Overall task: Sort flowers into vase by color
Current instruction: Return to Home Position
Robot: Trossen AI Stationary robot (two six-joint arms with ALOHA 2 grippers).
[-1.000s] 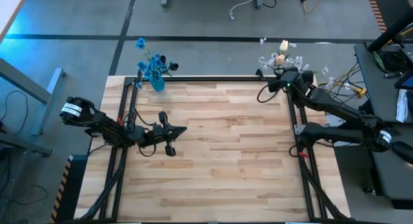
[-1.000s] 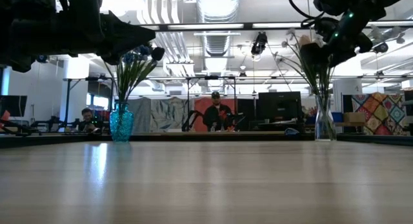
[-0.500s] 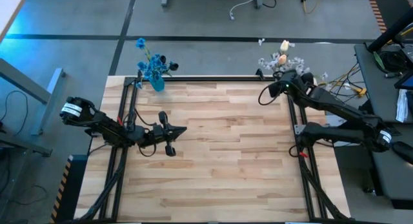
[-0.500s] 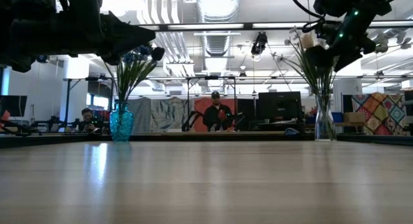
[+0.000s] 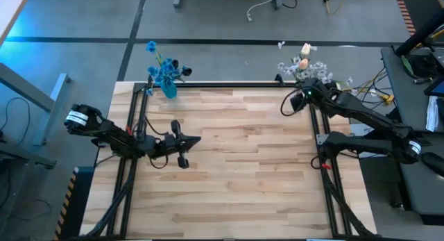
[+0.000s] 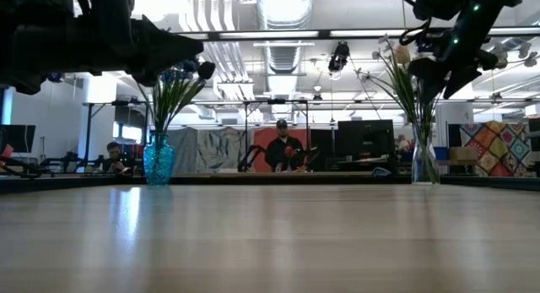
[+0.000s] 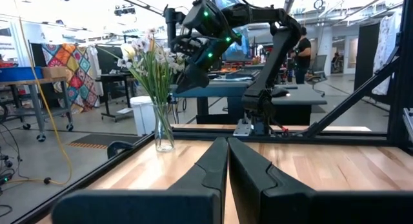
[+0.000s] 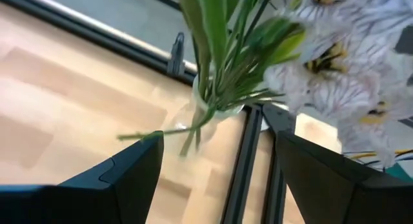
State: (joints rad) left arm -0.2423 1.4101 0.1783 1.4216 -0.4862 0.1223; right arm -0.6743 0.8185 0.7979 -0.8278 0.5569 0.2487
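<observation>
A clear glass vase point(image 6: 424, 162) stands at the table's far right corner. It holds white-lilac blossoms point(image 8: 335, 62) and peach buds point(image 5: 303, 62) on green stems point(image 8: 213, 50). My right gripper point(image 8: 219, 143) hovers open just above and on the near side of this vase's rim point(image 8: 216, 111), with one finger on each side of the view of it. One loose stem end point(image 8: 139, 135) juts out sideways near one fingertip. A blue glass vase point(image 6: 158, 160) with blue flowers point(image 5: 163, 67) stands at the far left corner. My left gripper point(image 7: 227, 153) is shut and raised over the table's left part.
Black frame rails point(image 5: 229, 84) run along the table's far edge and down both sides. The wooden tabletop point(image 5: 243, 158) between the arms is bare. Beyond the far edge are desks, monitors and people point(image 6: 283, 149).
My right gripper has drawn back a little from the white and peach bouquet toward the table's near edge and sunk slightly, staying open. The left arm has kept still.
</observation>
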